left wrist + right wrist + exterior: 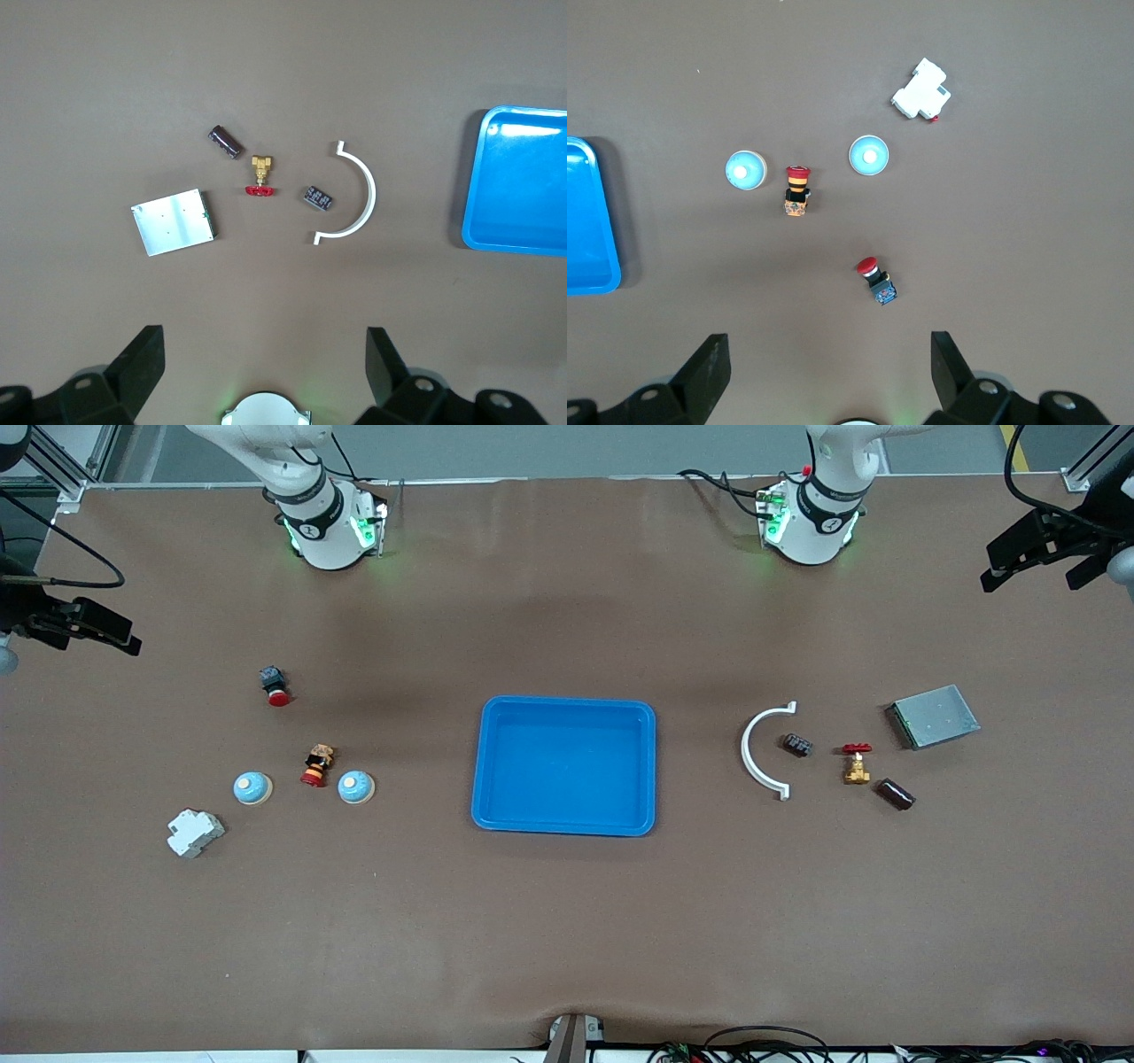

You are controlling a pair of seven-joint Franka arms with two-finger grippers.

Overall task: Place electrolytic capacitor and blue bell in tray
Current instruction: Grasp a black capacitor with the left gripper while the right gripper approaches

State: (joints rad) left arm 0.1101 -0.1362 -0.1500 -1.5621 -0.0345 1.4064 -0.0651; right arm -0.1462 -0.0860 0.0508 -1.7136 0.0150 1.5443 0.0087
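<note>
A robotics lab. Two arm bases (328, 527) stand bolted on a brown-covered counter (567, 921). Cables (762, 1041) trail its edge.

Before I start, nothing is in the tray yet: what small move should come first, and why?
Probably bring the left gripper, jaws open, down over the dark capacitor beside the brass valve. The blue tray is empty, and both arms wait high; the right gripper is open above the two blue bells.

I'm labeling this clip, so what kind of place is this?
Most likely a robotics lab bench for sorting trials: two arms stand at a brown-covered table, and small industrial parts such as a brass valve and a white circuit breaker lie beside a blue tray.
</note>
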